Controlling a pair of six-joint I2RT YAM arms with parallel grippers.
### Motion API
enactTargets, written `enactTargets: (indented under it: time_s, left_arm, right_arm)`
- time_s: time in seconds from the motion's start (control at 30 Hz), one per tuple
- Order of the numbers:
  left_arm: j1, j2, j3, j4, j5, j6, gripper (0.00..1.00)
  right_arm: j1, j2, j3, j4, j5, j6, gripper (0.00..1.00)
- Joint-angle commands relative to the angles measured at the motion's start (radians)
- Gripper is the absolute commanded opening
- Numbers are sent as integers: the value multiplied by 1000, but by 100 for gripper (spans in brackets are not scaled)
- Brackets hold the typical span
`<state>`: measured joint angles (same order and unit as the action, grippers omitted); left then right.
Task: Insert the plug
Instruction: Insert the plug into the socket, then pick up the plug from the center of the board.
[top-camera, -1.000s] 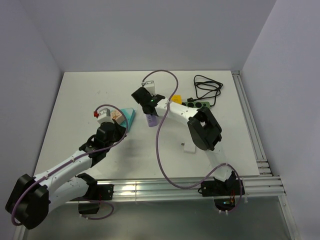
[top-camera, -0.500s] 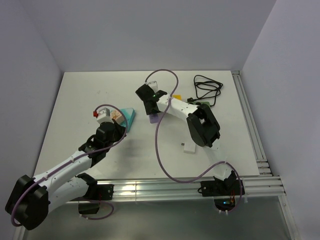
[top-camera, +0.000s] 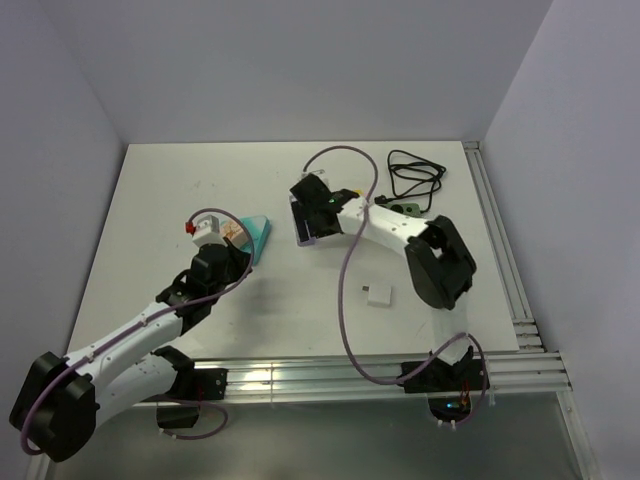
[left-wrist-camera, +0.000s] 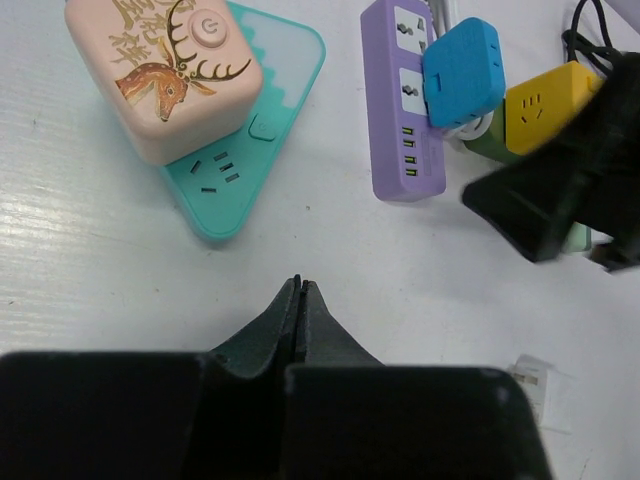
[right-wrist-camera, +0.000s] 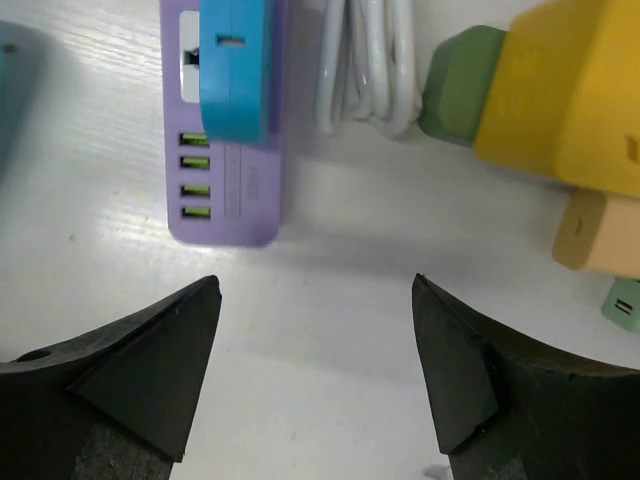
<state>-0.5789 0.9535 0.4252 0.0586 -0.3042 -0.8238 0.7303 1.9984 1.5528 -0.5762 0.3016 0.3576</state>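
Purple power strip (right-wrist-camera: 225, 190): one, lying flat on the white surface (right-wrist-camera: 330, 300) at upper left of the right wrist view. It has four green USB ports in a column.

Blue plug (right-wrist-camera: 235, 70): one, sitting on the purple strip's face over a socket. Can't tell how deep it's seated.

Right fingers (right-wrist-camera: 170, 340) are spread wide and hold nothing, hovering just below the strip's end.

Left fingers (left-wrist-camera: 285, 310) are pressed together and empty, tips pointing at the teal triangular strip (left-wrist-camera: 230, 180). There's one of those, with one pink deer-print cube (left-wrist-camera: 160, 70) sitting on it.

Blocks at upper right of the right wrist view:
- one green (right-wrist-camera: 460, 85)
- one yellow (right-wrist-camera: 560, 90), overlapping the green one
- one tan (right-wrist-camera: 600, 235), cut off by the frame edge

Cables: one white bundle (right-wrist-camera: 365, 70) between the purple strip and the green block, and one black coil (top-camera: 415, 175) at upper right of the top view.

One small white adapter (top-camera: 377, 295) lies alone, lower centre of the top view.

Hidden or unclear:
- Top view: the right wrist covers most of the purple strip and the plug.
- Right wrist view: the strip's top end runs out of frame.
- A pale green bit at the right edge of that view is too cropped to identify.
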Motion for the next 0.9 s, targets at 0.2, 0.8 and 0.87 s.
enactTargets:
  time_s: [0.2,0.8,0.87]
  left_arm:
    - [5,18,9,86,17,35,17]
    - [5,-62,-77,158,60,35,73]
    - [5,-58,-95,185,73,32,73]
  right_arm:
    - [-28,-416,-397,223,108,142,88]
    - [-235,-297,-488,320,188,193,90]
    - [-249,-239,-449,329,145,149,89]
